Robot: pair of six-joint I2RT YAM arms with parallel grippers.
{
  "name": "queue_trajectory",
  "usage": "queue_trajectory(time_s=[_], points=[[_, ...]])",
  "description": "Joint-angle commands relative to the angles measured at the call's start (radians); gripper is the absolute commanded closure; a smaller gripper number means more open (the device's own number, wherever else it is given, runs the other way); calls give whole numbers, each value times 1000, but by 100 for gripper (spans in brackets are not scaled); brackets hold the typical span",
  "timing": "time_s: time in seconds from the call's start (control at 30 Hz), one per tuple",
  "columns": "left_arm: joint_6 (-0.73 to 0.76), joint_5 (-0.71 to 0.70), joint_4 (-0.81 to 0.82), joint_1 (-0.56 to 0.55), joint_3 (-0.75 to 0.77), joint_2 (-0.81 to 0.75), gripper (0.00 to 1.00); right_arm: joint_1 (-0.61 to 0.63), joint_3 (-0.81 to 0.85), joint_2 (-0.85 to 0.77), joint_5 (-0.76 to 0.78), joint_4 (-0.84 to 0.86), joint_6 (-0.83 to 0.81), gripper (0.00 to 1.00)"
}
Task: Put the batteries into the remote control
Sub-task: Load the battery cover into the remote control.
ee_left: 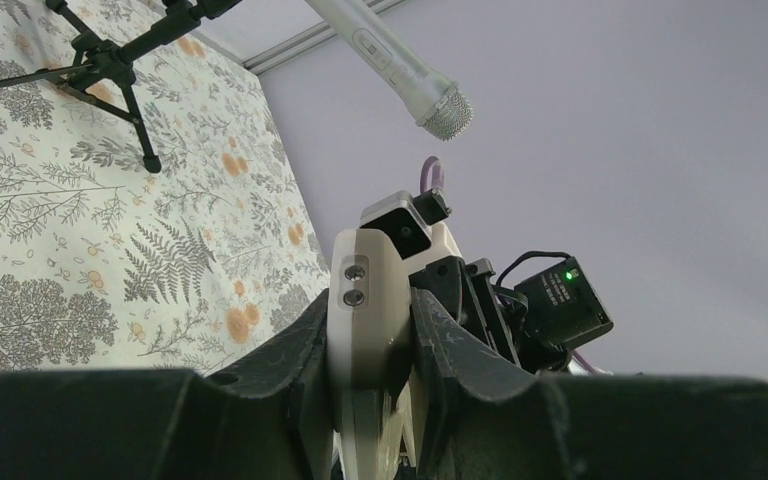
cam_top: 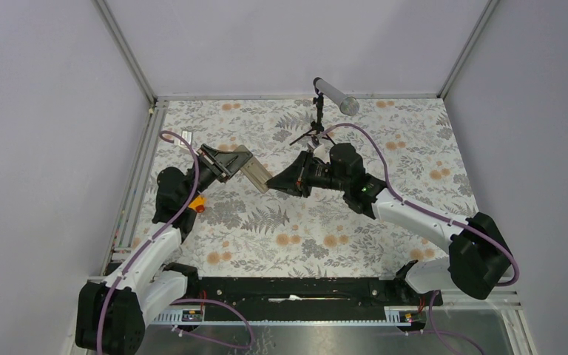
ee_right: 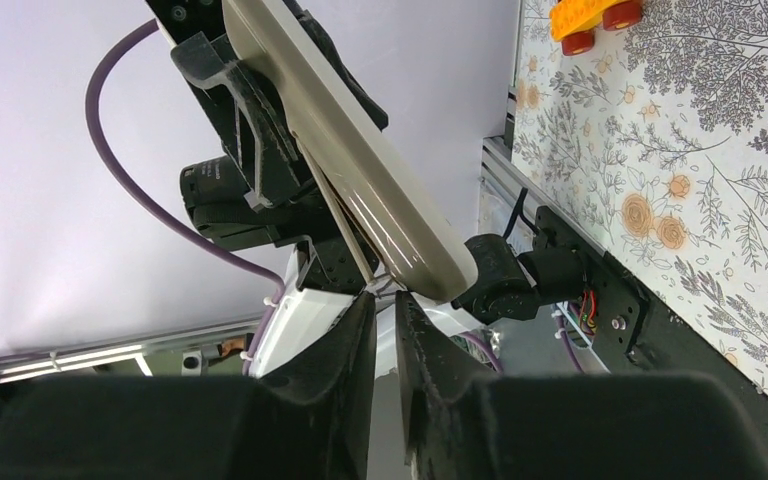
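Note:
My left gripper is shut on the remote control and holds it in the air above the table, beige-grey back showing. In the left wrist view the remote stands edge-on between the jaws. My right gripper meets the remote's free end; in the right wrist view its jaws stand nearly closed with a slim gap, tips against the lower end of the remote. Whether anything is pinched at the tips is hidden. No batteries show in any view.
An orange toy car lies on the floral table under the left arm; it also shows in the right wrist view. A microphone on a black tripod stands at the back. A small flat light piece lies at the far left.

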Motion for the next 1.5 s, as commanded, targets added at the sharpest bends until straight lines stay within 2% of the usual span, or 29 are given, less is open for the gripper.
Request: queue_trajectory(time_s=[0.0, 0.3, 0.4, 0.57, 0.8, 1.1, 1.47], points=[[-23, 40, 130, -2, -16, 2, 100, 0, 47, 14, 5, 26, -12, 82], [-41, 48, 163, -2, -23, 10, 100, 0, 77, 39, 11, 12, -19, 83], [-44, 50, 172, -2, -21, 13, 100, -1, 81, 46, 9, 12, -14, 86], [-61, 61, 229, -4, -33, 31, 100, 0, 93, 66, -5, 35, 33, 98], [-73, 70, 256, -10, -33, 42, 100, 0, 99, 83, -2, 24, 39, 100], [-86, 51, 206, -2, -9, 38, 100, -1, 123, 67, 22, -94, -3, 69], [-205, 36, 261, 33, -18, 83, 100, -1, 132, 23, 37, -171, -24, 52]])
